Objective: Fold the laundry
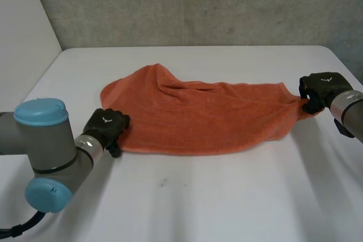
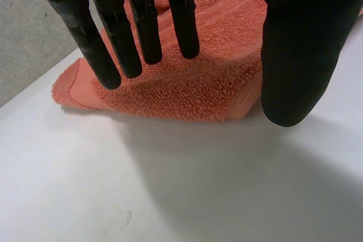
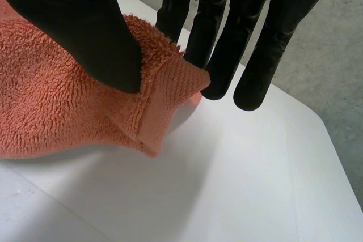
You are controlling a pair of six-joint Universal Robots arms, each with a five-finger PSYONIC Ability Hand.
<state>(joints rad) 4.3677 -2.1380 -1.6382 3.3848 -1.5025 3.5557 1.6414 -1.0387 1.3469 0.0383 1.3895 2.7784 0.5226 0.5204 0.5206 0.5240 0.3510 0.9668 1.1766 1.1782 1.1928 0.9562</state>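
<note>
An orange towel (image 1: 198, 114) lies crumpled and spread across the middle of the white table (image 1: 227, 196). My left hand (image 1: 106, 127) is at its near left edge. In the left wrist view the fingers (image 2: 144, 26) are straight over the towel's folded corner (image 2: 215, 77), with the thumb (image 2: 295, 55) standing apart beside it, so the hand is open. My right hand (image 1: 320, 90) is at the towel's far right corner. There the thumb (image 3: 79, 26) pinches the hemmed corner (image 3: 170, 89) against the fingers (image 3: 215, 43), lifting it slightly off the table.
A grey concrete wall (image 1: 198, 4) rises behind the table's far edge. The table's rounded right corner (image 1: 334, 55) is just beyond my right hand. Bare white tabletop stretches in front of the towel.
</note>
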